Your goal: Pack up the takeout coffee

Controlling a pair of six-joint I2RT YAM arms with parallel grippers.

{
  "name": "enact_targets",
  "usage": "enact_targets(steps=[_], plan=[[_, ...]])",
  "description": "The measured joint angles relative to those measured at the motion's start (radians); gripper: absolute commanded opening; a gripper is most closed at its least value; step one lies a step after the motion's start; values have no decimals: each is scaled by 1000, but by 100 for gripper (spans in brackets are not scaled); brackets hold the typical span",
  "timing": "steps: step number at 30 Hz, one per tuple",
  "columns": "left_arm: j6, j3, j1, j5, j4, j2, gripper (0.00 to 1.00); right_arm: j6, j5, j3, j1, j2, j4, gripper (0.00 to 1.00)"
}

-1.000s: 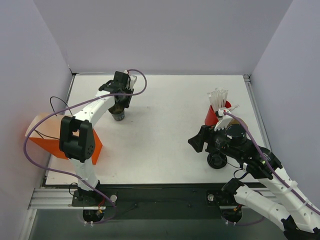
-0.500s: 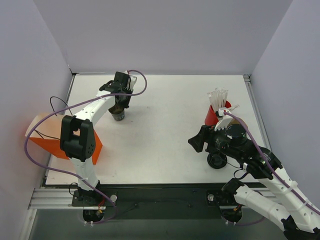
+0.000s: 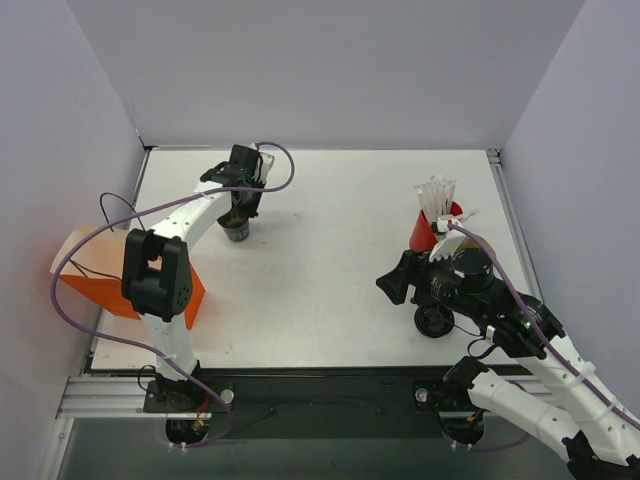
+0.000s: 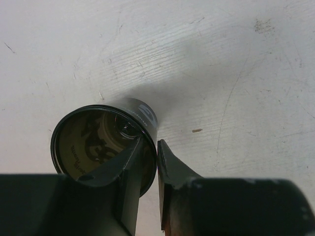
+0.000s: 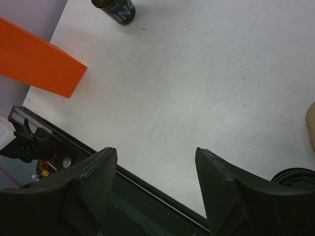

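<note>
No cup with a lid on it shows in any view, so the takeout coffee is out of sight. A lidless dark see-through cup [image 3: 237,230] with a printed label stands at the back left; it also shows in the left wrist view [image 4: 106,145] and the right wrist view [image 5: 115,7]. My left gripper [image 3: 241,212] [image 4: 150,143] is closing on its rim, one finger inside and one outside. A flat black lid disc [image 3: 433,320] [image 5: 297,178] lies beside the right arm. My right gripper [image 3: 394,284] [image 5: 156,160] is open and empty over the table's near edge.
An orange paper bag [image 3: 95,285] [image 5: 39,59] lies at the left edge. A red cup of white utensils [image 3: 432,225] stands at the right, behind the right arm. A tan object [image 5: 311,125] shows at the right wrist view's edge.
</note>
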Motion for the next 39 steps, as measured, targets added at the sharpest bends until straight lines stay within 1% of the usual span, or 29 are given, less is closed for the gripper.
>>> enact_targets(steps=[3, 7, 8, 9, 10, 11, 14, 17, 18, 19, 30, 39], plan=[[0, 0, 0, 0, -1, 2, 26, 0, 0, 0, 0, 0, 0, 65], [1, 0, 0, 0, -1, 2, 20, 0, 0, 0, 0, 0, 0, 65], [2, 0, 0, 0, -2, 2, 17, 0, 0, 0, 0, 0, 0, 65], [2, 0, 0, 0, -2, 2, 7, 1, 0, 0, 0, 0, 0, 65], [2, 0, 0, 0, -3, 2, 1, 0, 0, 0, 0, 0, 0, 65], [4, 0, 0, 0, -3, 2, 0, 0, 0, 0, 0, 0, 0, 65], [9, 0, -2, -1, -3, 2, 0, 0, 0, 0, 0, 0, 0, 65], [10, 0, -7, -11, -6, 2, 5, 1, 0, 0, 0, 0, 0, 65], [11, 0, -10, -17, -7, 2, 5, 0, 0, 0, 0, 0, 0, 65], [12, 0, -14, -22, -8, 2, 0, 1, 0, 0, 0, 0, -1, 65], [9, -3, -41, -42, -28, -8, 0, 2, 0, 0, 0, 0, 0, 66], [-16, -27, -43, -137, -30, -53, 0, 4, 0, 0, 0, -1, -1, 66]])
